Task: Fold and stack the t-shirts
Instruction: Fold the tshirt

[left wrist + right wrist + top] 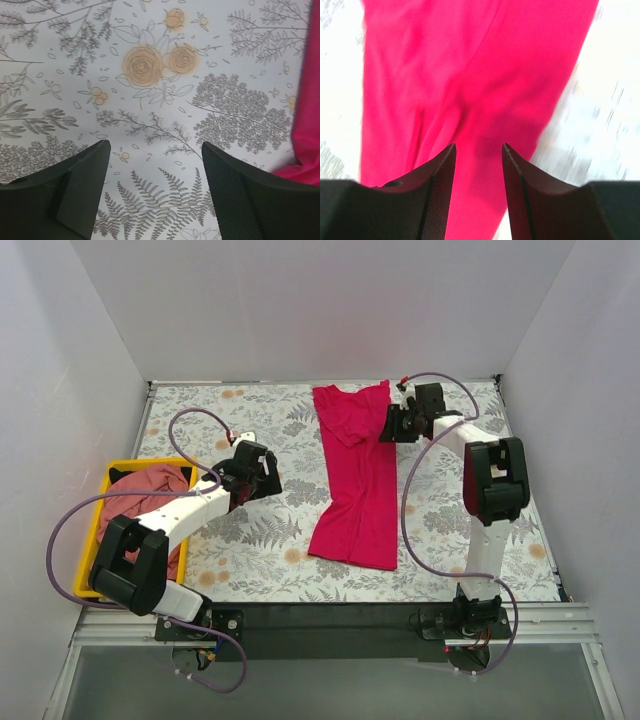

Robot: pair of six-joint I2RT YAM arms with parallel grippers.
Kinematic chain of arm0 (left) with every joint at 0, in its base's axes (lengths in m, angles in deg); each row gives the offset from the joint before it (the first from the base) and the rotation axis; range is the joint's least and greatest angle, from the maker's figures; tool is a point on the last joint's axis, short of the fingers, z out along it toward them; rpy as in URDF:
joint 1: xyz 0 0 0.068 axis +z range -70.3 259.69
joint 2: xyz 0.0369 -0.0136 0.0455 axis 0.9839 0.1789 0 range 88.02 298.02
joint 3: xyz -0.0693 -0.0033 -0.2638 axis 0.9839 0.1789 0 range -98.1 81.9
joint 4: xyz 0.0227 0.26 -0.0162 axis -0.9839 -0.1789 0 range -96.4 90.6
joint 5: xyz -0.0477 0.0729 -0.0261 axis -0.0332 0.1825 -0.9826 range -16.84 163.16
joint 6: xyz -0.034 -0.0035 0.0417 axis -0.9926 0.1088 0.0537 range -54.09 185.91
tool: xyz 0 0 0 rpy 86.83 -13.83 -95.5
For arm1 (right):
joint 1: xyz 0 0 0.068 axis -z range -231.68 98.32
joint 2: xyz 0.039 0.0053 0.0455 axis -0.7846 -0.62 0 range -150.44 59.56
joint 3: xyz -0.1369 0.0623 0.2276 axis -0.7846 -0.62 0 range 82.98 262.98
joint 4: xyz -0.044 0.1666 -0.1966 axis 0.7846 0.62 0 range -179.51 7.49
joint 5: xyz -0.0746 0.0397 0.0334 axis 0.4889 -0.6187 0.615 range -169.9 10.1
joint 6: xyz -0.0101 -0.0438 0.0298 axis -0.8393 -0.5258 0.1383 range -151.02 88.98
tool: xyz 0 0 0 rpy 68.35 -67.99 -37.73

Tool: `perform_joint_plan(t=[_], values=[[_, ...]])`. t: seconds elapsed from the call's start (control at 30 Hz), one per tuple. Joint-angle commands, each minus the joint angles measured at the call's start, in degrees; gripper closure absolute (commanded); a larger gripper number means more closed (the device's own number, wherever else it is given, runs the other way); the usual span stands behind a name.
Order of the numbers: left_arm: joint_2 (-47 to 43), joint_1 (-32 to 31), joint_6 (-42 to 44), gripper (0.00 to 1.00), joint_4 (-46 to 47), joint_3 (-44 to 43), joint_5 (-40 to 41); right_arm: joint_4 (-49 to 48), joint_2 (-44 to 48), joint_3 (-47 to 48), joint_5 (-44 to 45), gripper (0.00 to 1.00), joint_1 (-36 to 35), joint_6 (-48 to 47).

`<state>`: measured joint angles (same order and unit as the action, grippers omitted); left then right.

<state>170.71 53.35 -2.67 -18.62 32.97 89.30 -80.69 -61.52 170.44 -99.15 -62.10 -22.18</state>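
Note:
The magenta-red t-shirt [357, 475] lies folded into a long strip down the middle of the table; it fills the right wrist view [470, 75], and its edge shows in the left wrist view [306, 125]. The dusty salmon-pink t-shirt [140, 498] lies crumpled in the yellow bin. My right gripper [392, 425] is open and empty just above the red shirt's upper right edge [478, 147]. My left gripper [268, 478] is open and empty over bare tablecloth [155, 147], left of the red shirt.
A yellow plastic bin [100, 502] stands at the table's left edge. A floral tablecloth [250, 530] covers the table, white walls enclose it on three sides, and a purple cable [195, 415] loops off each arm.

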Motion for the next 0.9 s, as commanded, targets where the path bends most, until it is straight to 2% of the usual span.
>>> perform_joint_plan(t=[0.0, 0.03, 0.1, 0.2, 0.4, 0.53, 0.63, 0.87], values=[[-1.3, 0.0, 0.6, 0.27, 1.5, 0.1, -9.3, 3.5, 14.9, -8.2, 3.1, 0.52, -2.8, 0.4], [-1.5, -0.2, -0.1, 0.27, 1.2, 0.0, -11.6, 3.7, 17.3, -14.5, 3.3, 0.52, -3.1, 1.0], [-1.7, -1.9, -2.7, 0.27, -0.8, -1.2, -19.2, 5.5, 24.6, -20.4, 4.6, 0.54, -4.9, 2.1], [-1.3, -6.4, -6.2, 0.29, -4.2, -3.2, -23.2, 8.4, 32.9, -29.4, 6.2, 0.63, -8.2, 3.8], [2.2, -14.9, -9.5, 0.4, -11.2, -8.2, -25.6, 13.2, 42.4, -40.2, 7.1, 0.67, -15.8, 4.8], [5.2, -16.5, -10.6, 0.42, -13.0, -10.9, -28.4, 13.9, 44.5, -45.8, 6.1, 0.68, -18.8, 6.1], [6.5, -16.8, -10.7, 0.42, -15.8, -12.8, -28.4, 14.9, 45.0, -50.2, 5.4, 0.68, -19.7, 6.1], [3.3, -16.7, -12.7, 0.42, -20.8, -14.4, -18.4, 21.8, 48.8, -56.7, 8.3, 0.67, -20.3, 7.7]])
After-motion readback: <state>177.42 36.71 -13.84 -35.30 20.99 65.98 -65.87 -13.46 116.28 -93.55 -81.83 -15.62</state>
